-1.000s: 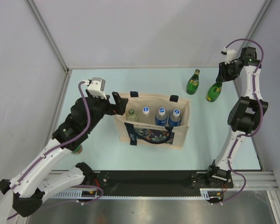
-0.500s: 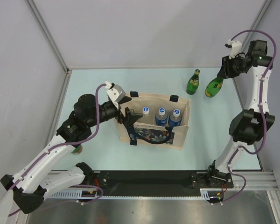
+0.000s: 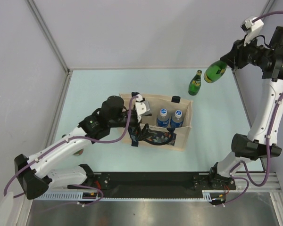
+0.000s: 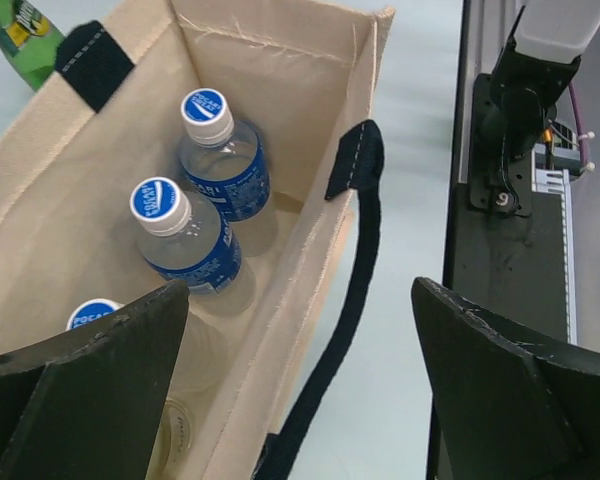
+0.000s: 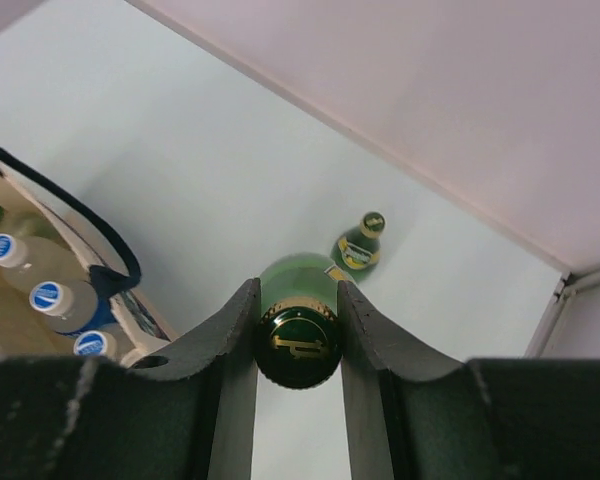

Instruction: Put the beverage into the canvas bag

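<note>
The beige canvas bag (image 3: 183, 139) with navy handles stands mid-table and holds several blue-capped water bottles (image 3: 162, 117). My left gripper (image 3: 137, 128) is open and empty. It hovers over the bag's left end, its jaws straddling the near wall and handle (image 4: 355, 250). The left wrist view looks into the bag (image 4: 280, 80) at the water bottles (image 4: 160, 198). My right gripper (image 5: 298, 340) is shut on the neck of a green glass bottle (image 3: 216, 71). It holds that bottle high above the table's back right. The bottle's cap (image 5: 298, 345) shows between the fingers.
A second green bottle (image 3: 195, 84) stands on the table behind the bag's right end; it also shows in the right wrist view (image 5: 360, 245). Grey walls close the back and sides. A black rail (image 3: 151, 181) runs along the near edge.
My right arm has lifted the green bottle off the table and raised it. My left gripper has swung right, from beside the bag's left end to over its near wall.
</note>
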`<control>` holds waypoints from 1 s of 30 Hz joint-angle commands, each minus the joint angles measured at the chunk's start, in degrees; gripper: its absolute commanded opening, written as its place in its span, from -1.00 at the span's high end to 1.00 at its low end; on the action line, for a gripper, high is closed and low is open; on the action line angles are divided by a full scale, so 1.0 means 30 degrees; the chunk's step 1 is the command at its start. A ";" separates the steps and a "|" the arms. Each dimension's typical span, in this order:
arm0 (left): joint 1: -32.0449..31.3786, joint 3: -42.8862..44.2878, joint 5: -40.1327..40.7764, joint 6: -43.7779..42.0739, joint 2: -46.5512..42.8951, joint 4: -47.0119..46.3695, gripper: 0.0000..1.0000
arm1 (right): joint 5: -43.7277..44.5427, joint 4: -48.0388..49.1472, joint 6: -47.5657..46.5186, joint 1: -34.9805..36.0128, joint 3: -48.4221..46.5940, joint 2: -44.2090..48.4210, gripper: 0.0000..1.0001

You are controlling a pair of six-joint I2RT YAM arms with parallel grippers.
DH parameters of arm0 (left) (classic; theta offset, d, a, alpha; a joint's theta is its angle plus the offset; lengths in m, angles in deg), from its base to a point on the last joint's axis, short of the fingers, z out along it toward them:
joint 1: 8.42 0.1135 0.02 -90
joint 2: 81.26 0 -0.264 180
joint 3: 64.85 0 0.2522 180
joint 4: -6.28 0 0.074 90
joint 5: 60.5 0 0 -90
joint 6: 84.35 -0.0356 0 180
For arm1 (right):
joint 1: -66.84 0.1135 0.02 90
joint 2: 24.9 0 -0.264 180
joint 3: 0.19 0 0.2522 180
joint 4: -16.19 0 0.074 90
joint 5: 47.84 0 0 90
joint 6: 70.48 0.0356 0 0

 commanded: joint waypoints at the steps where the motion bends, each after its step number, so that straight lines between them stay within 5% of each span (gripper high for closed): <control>1: -0.0578 0.0651 0.0193 -0.1506 0.0210 0.0389 -0.94 | -0.2912 0.2358 0.1789 0.0658 -0.1962 0.1417 1.00; 6: -0.0871 0.0504 0.0985 -0.1801 0.0532 0.0653 -0.66 | -0.3735 0.3591 0.3108 0.2239 -0.2168 0.2003 1.00; 11: -0.1194 0.0242 0.1308 -0.1538 0.0826 0.0830 0.01 | -0.3999 0.3591 0.3900 0.5163 -0.2082 0.2092 1.00; 16: -0.1341 -0.0169 0.1513 -0.1274 0.0621 0.0830 0.21 | -0.4612 0.3620 0.5067 0.7687 -0.0679 0.2238 1.00; 22: -0.1574 -0.0023 0.1191 -0.0952 0.0563 0.1034 0.99 | -0.4470 0.3417 0.4345 1.0882 0.2750 0.3116 1.00; 30: -0.1604 0.0270 0.0166 -0.0424 0.0124 0.0829 0.99 | -0.3006 0.2099 0.2527 1.3109 0.5211 0.3527 1.00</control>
